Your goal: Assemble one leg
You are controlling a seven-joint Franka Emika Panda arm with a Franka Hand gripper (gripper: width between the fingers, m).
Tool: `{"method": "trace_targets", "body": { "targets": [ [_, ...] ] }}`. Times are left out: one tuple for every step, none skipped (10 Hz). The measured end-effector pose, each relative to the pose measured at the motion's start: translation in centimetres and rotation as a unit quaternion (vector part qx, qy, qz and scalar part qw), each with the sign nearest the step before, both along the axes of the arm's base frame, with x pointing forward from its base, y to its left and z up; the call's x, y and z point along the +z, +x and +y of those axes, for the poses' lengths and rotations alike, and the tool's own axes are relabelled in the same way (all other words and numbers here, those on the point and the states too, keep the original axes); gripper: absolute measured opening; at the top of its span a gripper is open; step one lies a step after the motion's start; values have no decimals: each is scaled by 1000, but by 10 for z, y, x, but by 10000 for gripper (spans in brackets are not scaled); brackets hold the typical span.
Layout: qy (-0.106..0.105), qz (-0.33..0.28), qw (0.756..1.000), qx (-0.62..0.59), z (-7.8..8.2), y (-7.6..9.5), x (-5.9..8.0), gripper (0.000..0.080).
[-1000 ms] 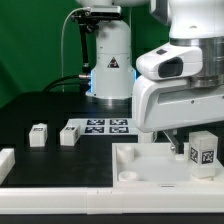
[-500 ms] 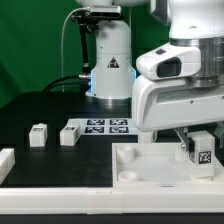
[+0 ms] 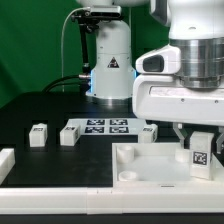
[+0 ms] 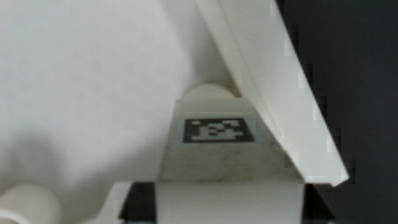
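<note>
a: where is the leg (image 3: 201, 155)?
b: upright in the gripper (image 3: 200, 138), above the panel (image 3: 150, 166), toward the exterior view's right.
a: and the jaws?
b: clamped on the leg's two sides.

No legible words; a warning triangle (image 3: 113, 67) marks the arm's base (image 3: 110, 45), a black-and-white tag (image 3: 200, 156) the leg (image 3: 203, 140).

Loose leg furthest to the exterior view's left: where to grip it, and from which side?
Probably from straight above, pinching the far-left leg across its two plain side faces. It lies on its side with its tag face up, apart from the next leg, leaving room on either side.
</note>
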State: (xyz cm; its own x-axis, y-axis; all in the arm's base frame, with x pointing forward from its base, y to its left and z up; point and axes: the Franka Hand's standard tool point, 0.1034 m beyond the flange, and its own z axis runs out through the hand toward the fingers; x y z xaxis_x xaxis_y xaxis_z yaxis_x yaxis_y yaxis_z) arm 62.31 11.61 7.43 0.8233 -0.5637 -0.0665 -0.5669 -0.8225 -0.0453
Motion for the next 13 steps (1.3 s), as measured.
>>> {"method": "trace_targets", "body": {
  "targets": [
    [-4,7,996,-85,0,0,0,291],
    [-9,13,985,-173,1,-1,0,291],
    [-12,16,973,-228,1,-1,0,292],
    [-14,19,960,-278,1,-1,0,292],
    [-15,22,950,-310,1,-1,0,292],
    [-15,21,951,-309,2,-1,0,389],
    [-14,20,958,-287,2,-1,0,389],
    [-13,18,960,-278,3,0,0,560],
    [-9,9,968,-249,5,0,0,633],
    [-8,2,985,-170,4,1,0,645],
    [-9,-5,995,-96,4,1,0,645],
    [-8,-12,1000,7,8,0,-1,649],
    [-5,-17,996,91,11,-2,-2,649]
  ]
}}
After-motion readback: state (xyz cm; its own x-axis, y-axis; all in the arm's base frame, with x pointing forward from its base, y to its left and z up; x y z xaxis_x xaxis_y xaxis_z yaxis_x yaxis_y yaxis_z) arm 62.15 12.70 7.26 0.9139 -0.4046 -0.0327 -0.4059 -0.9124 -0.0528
